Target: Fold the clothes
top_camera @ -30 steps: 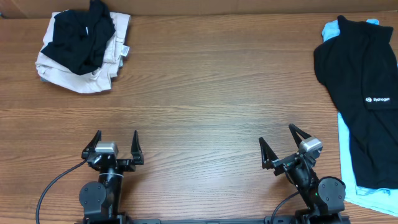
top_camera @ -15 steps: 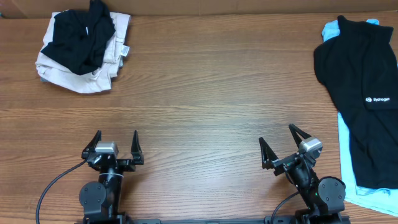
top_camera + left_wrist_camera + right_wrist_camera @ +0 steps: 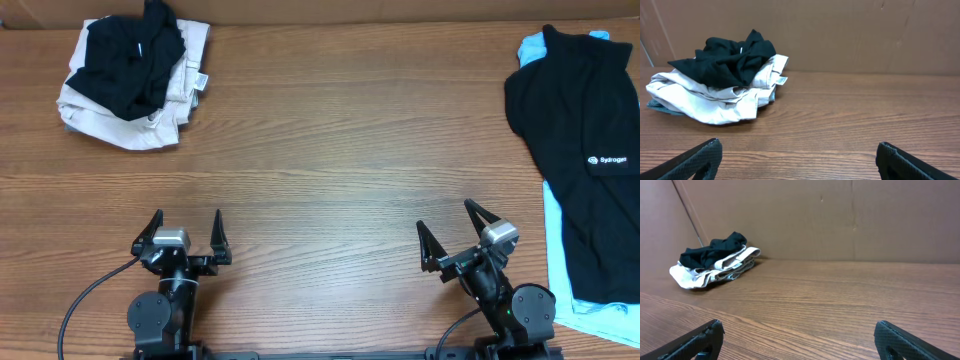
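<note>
Work surface: brown wood-grain table [image 3: 330,150], grain running left-right; centre is bare wood. Far side of the table: a plain brown board wall [image 3: 865,35], matte, w/ faint vertical seams; it fills the background in both wrist views.

Left gripper [image 3: 187,217]: near edge, left of centre; fingers spread wide, nothing between them; you see table, the far-left clothes pile and the wall past its tips in the left wrist view. A black cable [image 3: 85,300] loops from the gripper toward the near-left corner.

Right gripper [image 3: 444,215]: near edge, right of centre, angled slightly left; fingers likewise spread wide apart, gripping nothing.

Clothes, two groups, well apart from both grippers:
- Far-left corner: crumpled pile; beige piece [image 3: 110,125] at the bottom, black piece [image 3: 125,60] bunched on top; small white label [image 3: 201,80] on the beige edge facing right.
- Right edge: black top [image 3: 575,150] lying flat, running far to near, partly cut off by the frame; white logo [image 3: 607,160] on it, facing up; light-blue T-shirt [image 3: 556,250] underneath, showing along the left side & at the far and near ends.
</note>
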`<move>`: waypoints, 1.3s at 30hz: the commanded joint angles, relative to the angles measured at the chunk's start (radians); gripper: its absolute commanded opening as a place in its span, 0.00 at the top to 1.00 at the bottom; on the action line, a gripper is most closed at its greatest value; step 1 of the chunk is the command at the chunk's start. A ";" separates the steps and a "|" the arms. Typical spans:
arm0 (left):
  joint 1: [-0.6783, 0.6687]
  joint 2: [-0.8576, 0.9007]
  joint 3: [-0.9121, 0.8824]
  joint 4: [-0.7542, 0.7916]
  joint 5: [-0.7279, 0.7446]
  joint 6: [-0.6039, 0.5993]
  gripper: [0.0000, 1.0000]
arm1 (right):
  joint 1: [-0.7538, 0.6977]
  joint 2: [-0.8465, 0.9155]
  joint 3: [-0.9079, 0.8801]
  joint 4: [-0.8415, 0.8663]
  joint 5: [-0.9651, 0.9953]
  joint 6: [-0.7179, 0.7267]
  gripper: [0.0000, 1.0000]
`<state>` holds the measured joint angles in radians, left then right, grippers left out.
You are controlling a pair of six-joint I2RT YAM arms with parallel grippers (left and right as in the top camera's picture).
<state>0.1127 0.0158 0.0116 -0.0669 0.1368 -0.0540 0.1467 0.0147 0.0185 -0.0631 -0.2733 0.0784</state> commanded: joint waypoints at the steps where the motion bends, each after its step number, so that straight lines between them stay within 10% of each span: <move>1: -0.005 -0.011 -0.007 0.001 -0.014 -0.013 0.00 | 0.005 -0.012 -0.011 0.006 0.003 0.003 0.00; 32: -0.005 -0.011 -0.007 0.002 -0.011 -0.015 0.00 | 0.005 -0.011 -0.010 0.008 0.045 0.000 0.00; 39: -0.005 -0.011 0.002 0.051 0.206 -0.040 0.00 | 0.004 -0.011 0.002 0.009 -0.010 0.034 0.00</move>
<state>0.1127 0.0158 0.0109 -0.0292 0.2077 -0.0746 0.1467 0.0147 0.0185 -0.0593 -0.2562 0.0856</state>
